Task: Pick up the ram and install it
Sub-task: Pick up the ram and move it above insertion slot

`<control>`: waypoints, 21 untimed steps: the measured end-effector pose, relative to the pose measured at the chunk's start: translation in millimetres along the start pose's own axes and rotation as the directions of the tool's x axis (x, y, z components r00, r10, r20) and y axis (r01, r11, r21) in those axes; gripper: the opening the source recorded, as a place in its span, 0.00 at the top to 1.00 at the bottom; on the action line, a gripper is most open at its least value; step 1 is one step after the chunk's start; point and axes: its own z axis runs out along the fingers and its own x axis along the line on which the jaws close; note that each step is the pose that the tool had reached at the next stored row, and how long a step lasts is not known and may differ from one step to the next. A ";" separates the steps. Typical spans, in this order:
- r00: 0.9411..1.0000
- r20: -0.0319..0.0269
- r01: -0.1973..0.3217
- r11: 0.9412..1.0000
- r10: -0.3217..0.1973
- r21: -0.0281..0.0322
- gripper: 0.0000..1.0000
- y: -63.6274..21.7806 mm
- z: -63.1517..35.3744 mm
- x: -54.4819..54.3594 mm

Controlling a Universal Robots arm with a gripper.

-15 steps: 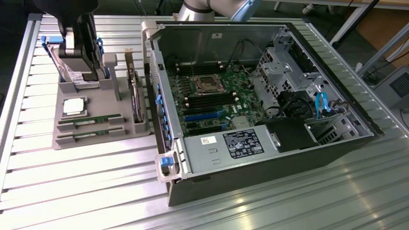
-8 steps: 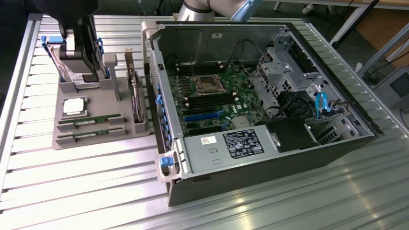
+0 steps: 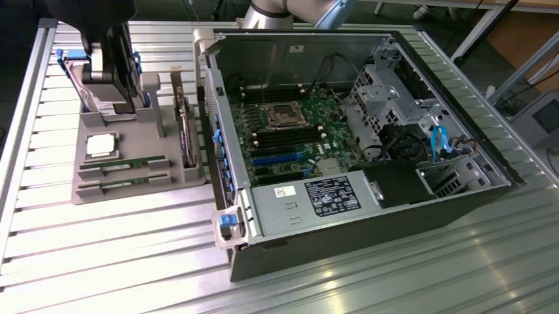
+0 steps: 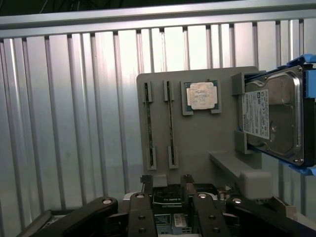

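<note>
Approach stage of the pick: jaws apart, empty, short of the grey tray, where the ram stands edgewise ahead (a twin beside it); gripping needs alignment across its thin edge.

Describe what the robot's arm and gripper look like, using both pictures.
The arm is a smooth silver-grey tube with a blue-grey joint cap. The gripper is black: flat linkage bars pinned with round silver screws, ending in two slim dark fingers, with a small printed label between the bars.
</note>
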 end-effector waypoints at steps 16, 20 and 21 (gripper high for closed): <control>1.000 0.000 0.000 1.000 0.000 0.000 0.64 0.3 6.4 0.0; 1.000 0.000 0.000 1.000 0.000 0.000 0.64 0.4 8.4 -0.1; 1.000 0.000 0.000 1.000 0.000 0.000 0.64 0.4 9.1 -0.1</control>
